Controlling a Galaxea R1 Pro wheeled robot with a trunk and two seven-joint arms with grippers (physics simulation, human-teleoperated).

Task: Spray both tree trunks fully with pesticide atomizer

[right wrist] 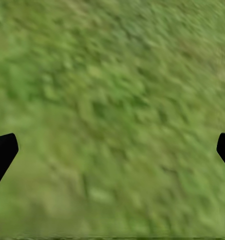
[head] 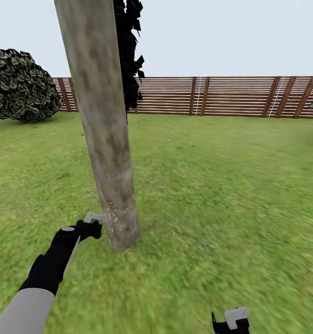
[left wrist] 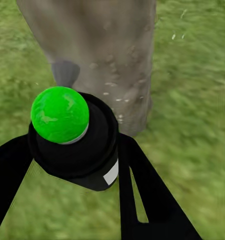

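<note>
A thick mottled beige-grey tree trunk (head: 105, 139) rises from the lawn just ahead, leaning slightly. My left gripper (head: 89, 229) is shut on the pesticide atomizer (left wrist: 75, 150), a small black bottle with a white label; its top (left wrist: 60, 114) shows bright green. The bottle points at the trunk's base (left wrist: 102, 45) from close by. Fine white pesticide speckles (head: 114, 217) dot the lower bark, and more speckles (left wrist: 115, 95) show in the left wrist view. My right gripper (head: 230, 320) hangs low over grass with its fingertips (right wrist: 3, 150) wide apart, open and holding nothing.
Green lawn (head: 221, 185) stretches all around. A brown slatted fence (head: 221, 95) closes the far side. A round dark bush (head: 19, 86) stands far left. Near-black foliage (head: 128, 51) hangs behind the trunk.
</note>
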